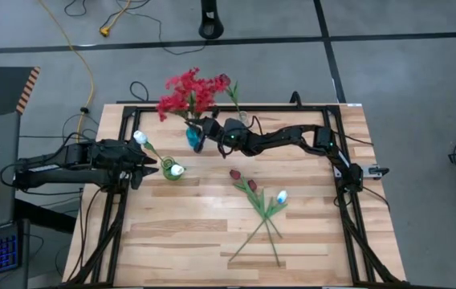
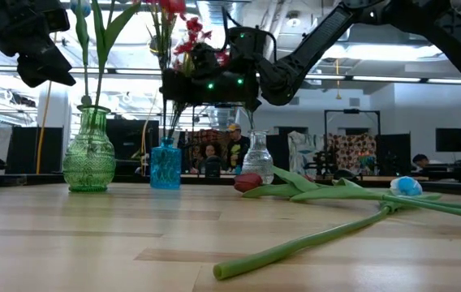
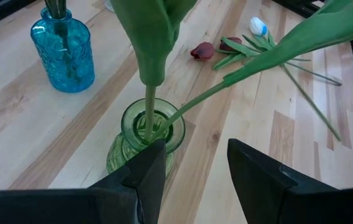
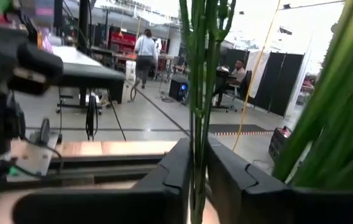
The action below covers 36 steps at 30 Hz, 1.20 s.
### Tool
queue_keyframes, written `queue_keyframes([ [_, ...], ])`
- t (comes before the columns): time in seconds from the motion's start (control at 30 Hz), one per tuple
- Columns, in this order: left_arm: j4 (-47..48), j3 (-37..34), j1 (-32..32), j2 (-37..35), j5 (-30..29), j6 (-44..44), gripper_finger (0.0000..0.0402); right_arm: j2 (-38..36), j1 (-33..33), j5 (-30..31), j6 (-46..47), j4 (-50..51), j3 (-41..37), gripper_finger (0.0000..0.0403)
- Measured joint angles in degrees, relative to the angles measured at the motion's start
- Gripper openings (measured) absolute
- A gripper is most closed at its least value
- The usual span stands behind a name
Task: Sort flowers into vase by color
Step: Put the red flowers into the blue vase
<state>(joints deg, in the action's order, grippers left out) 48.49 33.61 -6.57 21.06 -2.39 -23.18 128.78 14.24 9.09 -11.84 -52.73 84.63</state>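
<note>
- Blue vase (image 1: 193, 136): near the back edge of the table (image 1: 308, 241), holding the red flowers (image 1: 186, 92).
- Right gripper (image 1: 204, 132): over the blue vase, fingers (image 4: 176, 171) close on either side of the green stems (image 4: 196, 93); whether they grip or have let go cannot be told.
- Green vase (image 1: 172, 170): toward the left side, holding white tulips (image 1: 140, 137).
- Left gripper (image 1: 146, 167): just beside the green vase, jaws parted, holding nothing.
- Clear vase (image 2: 257, 158): beyond the blue one.
- Loose flowers: maroon tulips (image 1: 242, 180) and a white tulip (image 1: 281, 196) lie mid-table, stems crossed.
- People (image 4: 144, 53): in the room behind.
</note>
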Motion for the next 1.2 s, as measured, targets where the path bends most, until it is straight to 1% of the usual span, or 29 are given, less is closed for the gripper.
queue_keyframes([
  [0.13, 0.00, 0.00, 0.01, -0.01, 0.01, 0.00, 0.0160, 0.06, 0.00, 0.32, 0.08, 3.17, 0.30, 0.0129],
  [0.27, 0.02, 0.00, 0.00, 0.00, 0.02, 0.00, 0.0160, 0.06, 0.00, 1.72, 4.17, 9.69, 1.93, 0.0175],
  [0.33, 0.00, 0.00, 0.01, -0.02, 0.02, -0.02, 0.0160, 0.06, -0.01, 1.72, 5.79, 13.39, 3.14, 0.0192],
  [0.43, 0.01, 0.00, 0.01, -0.01, 0.02, 0.00, 0.0160, 0.06, -0.40, 1.72, 5.81, 19.09, 5.08, 0.0210],
  [0.57, 0.01, 0.00, 0.01, 0.00, 0.02, 0.00, 0.0160, 0.06, -1.08, 1.74, 5.38, 25.73, 8.15, 0.0217],
  [0.9, 0.02, 0.00, 0.00, -0.01, 0.02, 0.02, 0.0160, 0.06, -1.44, 1.74, 3.85, 43.71, 15.75, 0.0212],
  [1.0, 0.00, 0.00, 0.00, -0.02, 0.02, 0.02, 0.0160, 0.06, -1.44, 1.74, 3.85, 46.10, 17.23, 0.0212],
  [1.2, 0.00, 0.00, 0.01, -0.02, 0.02, 0.02, 0.0160, 0.06, -1.46, 1.79, 3.68, 46.49, 18.96, 0.0212],
])
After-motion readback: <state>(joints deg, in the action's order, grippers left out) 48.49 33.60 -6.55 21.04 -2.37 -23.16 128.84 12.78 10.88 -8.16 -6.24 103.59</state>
